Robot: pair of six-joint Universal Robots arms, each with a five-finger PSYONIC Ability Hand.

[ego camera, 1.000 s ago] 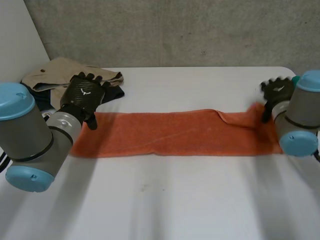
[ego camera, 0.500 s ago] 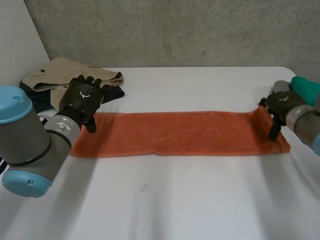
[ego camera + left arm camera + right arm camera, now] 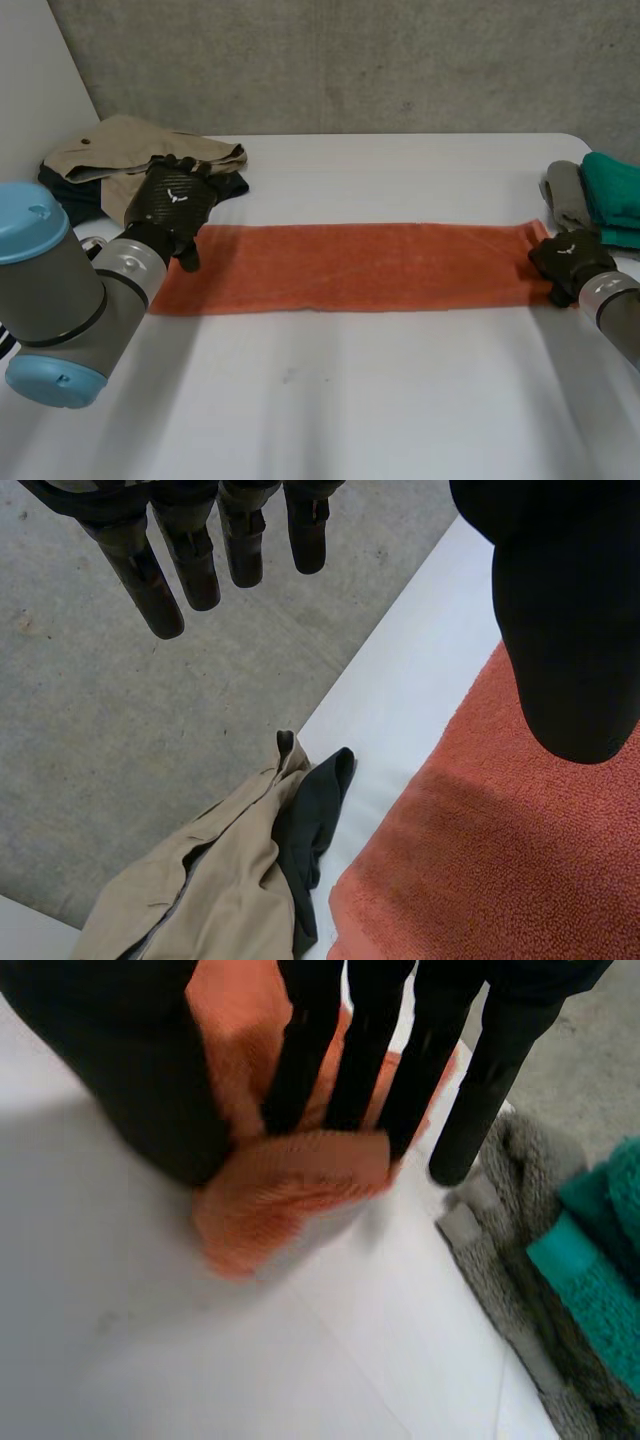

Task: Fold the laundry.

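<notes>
orange towel [image 3: 350, 265] lies as one long flat strip, left to right across the middle of the bench [image 3: 350, 410]

Change vs a second ago:
- the ridge and lifted far-right corner are gone, and the strip now lies mostly smooth, with its right end still creased and bunched at the right hand
- right robot hand [image 3: 568, 258] has come down from the raised far-right corner to bench level at the right end, and looks to have drawn that end out to the right
- left robot hand [image 3: 172, 200] has barely shifted and sits over the far-left corner

Hand states:
- right robot hand is grasping the towel; in the right wrist view the straight fingers [image 3: 300, 1060] press a bunched lip of orange cloth against the thumb
- left robot hand is released; in the left wrist view the fingers [image 3: 150, 570] are straight and spread with nothing between them, and the thumb [image 3: 570, 630] is over the towel corner, contact not clear

Other items:
- beige garment [image 3: 120, 150] with a dark garment [image 3: 232, 185] at the far left, just beyond the towel
- grey cloth [image 3: 565, 195] and teal cloth [image 3: 612, 195] at the far right, near the right robot hand

Meaning for the task: the flattening looks done and no crosswise fold has been made yet. The likely next move is to carry the pinched right end over to the left end. The left end is not gripped, so it could slide if the right pulls any more
</notes>
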